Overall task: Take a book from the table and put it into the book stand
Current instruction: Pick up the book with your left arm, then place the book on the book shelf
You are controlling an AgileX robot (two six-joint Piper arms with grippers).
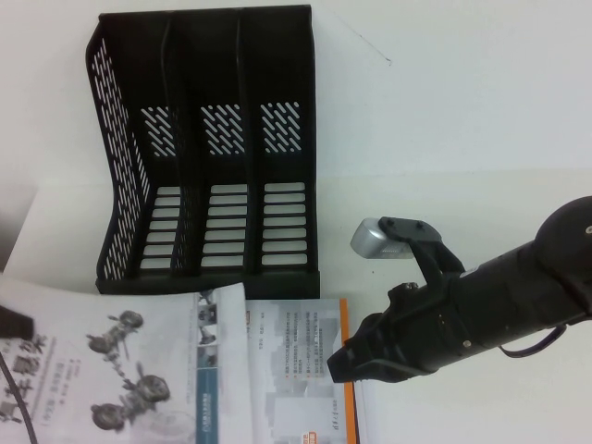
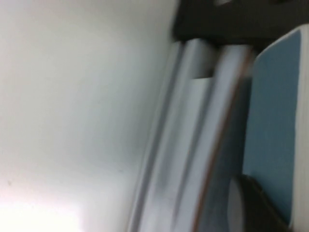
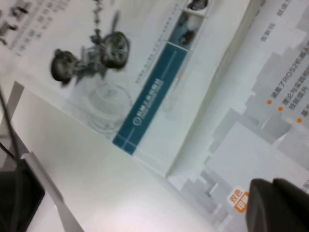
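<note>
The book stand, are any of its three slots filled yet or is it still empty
Empty. In the high view all three slots of the book stand show only bare slotted walls, and the book is held up off the table before it.

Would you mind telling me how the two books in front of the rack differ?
The book shows suspension parts and a blue-grey strip; the ROS2 book has an orange border. The book overlaps the ROS2 book's left edge. The right pincer hovers over the ROS2 book's orange edge; the left pincer grips the book. Only the ROS2 book lies flat on the table.
</note>
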